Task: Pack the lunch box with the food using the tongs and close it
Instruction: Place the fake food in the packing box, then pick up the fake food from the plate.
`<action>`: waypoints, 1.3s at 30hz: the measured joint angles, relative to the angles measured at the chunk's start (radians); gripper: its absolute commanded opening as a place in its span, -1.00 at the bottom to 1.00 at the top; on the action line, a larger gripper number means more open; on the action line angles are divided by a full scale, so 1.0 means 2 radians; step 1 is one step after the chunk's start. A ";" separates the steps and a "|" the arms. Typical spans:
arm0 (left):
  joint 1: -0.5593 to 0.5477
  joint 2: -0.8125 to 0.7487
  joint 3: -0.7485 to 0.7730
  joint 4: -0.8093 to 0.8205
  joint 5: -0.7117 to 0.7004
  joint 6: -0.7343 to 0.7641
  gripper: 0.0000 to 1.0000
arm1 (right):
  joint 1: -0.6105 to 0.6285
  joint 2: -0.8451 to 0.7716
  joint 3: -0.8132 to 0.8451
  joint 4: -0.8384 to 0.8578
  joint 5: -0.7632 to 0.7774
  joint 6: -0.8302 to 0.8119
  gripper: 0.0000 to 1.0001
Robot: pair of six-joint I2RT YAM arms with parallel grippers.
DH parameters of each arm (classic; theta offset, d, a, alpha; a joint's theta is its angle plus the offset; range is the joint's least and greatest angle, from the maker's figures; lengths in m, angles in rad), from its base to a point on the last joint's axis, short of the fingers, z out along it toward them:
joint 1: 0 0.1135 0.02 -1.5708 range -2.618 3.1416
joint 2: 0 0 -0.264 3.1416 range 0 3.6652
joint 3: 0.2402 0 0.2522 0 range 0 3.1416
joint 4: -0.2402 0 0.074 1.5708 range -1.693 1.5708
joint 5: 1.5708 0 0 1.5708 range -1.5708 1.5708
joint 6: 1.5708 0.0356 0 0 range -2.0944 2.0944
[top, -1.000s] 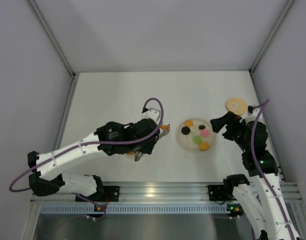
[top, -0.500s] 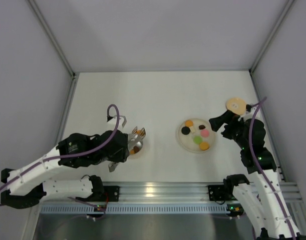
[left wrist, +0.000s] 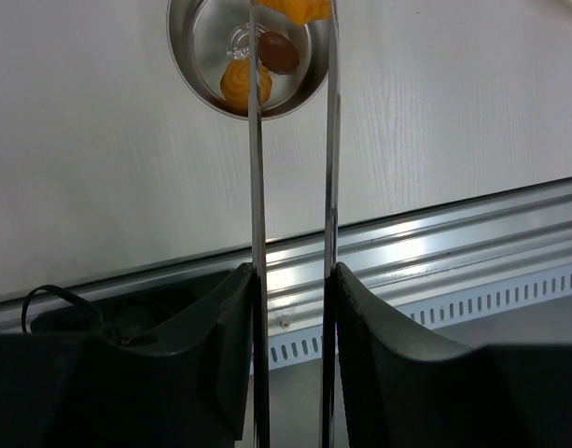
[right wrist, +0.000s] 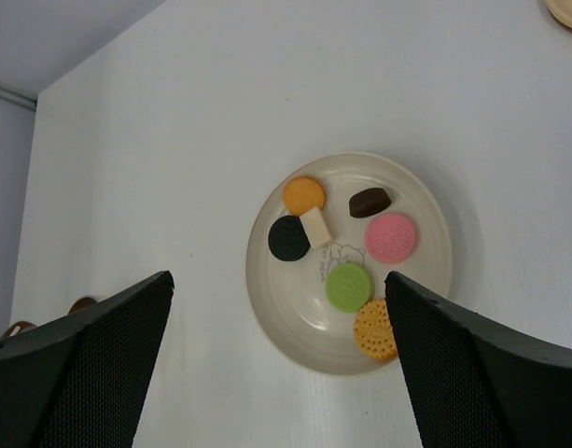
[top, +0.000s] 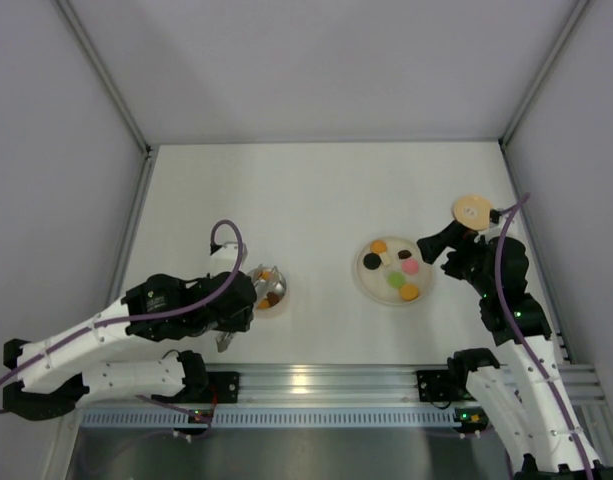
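The lunch box [top: 273, 293] is an open steel pot [left wrist: 194, 58] at the near left. An orange piece [left wrist: 245, 82] and a brown piece [left wrist: 278, 53] lie inside it. My left gripper [top: 244, 303] [left wrist: 293, 275] is shut on the tongs [left wrist: 256, 168], whose thin arms reach over the pot. Another orange piece [left wrist: 299, 8] sits between their ends at the frame's edge. Several pieces of food [right wrist: 349, 286] lie on the pale plate [top: 366, 283] [right wrist: 267, 308]. The wooden lid [top: 472, 210] [right wrist: 570, 9] lies at the far right. My right gripper [top: 438, 245] [right wrist: 277, 277] hangs open above the plate, holding nothing.
An aluminium rail [top: 306, 380] [left wrist: 435, 243] runs along the near table edge, just behind my left gripper. Grey walls close the table on the left, back and right.
My left arm has drawn back a little toward the near left, carrying the tongs and an orange piece. The right arm has barely moved.
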 measured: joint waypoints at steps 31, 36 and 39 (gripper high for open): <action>0.000 0.204 0.135 0.054 0.006 0.100 0.10 | 0.000 -0.018 -0.007 -0.001 0.002 0.000 0.88; 0.000 0.292 0.181 0.112 0.028 0.143 0.11 | 0.000 -0.028 -0.007 -0.003 0.004 -0.002 0.88; 0.000 0.347 0.214 0.142 0.044 0.163 0.10 | 0.000 -0.033 -0.007 -0.005 0.007 -0.003 0.88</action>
